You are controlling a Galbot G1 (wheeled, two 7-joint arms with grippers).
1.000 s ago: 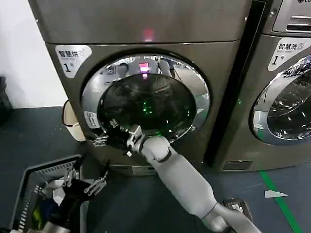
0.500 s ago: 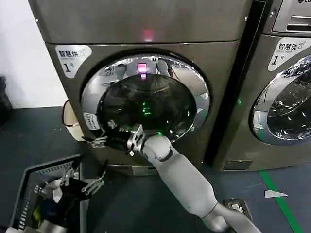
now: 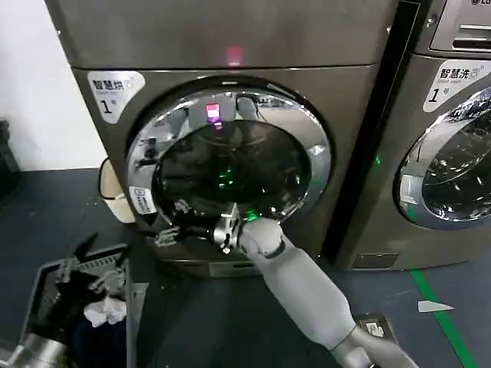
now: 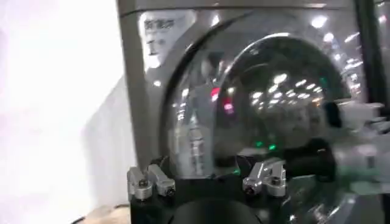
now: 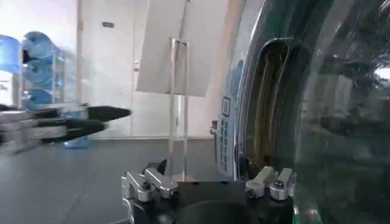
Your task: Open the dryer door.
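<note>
Dryer [image 3: 230, 46] front carries a label [image 3: 115, 90] at upper left of the dryer door [image 3: 230, 165], reading Chinese characters with "1" under; a small sticker [image 3: 143, 201] sits on the door's chrome ring at lower left, text too small to read. A pink light [image 3: 234, 55] glows above the door. The neighbouring silver machine [image 3: 453, 138], right of the dryer, has a similar label [image 3: 460, 80] with "1".

Right gripper [image 3: 170, 231] is at the door's lower-left rim, fingers spread around the rim edge, touching or just beside it; can't confirm a grip. Door's left edge looks slightly off the dryer front.

Left gripper [image 3: 80, 264] hangs low, well left of the dryer, over a dark basket [image 3: 46, 307], fingers apart, holding nothing.
</note>
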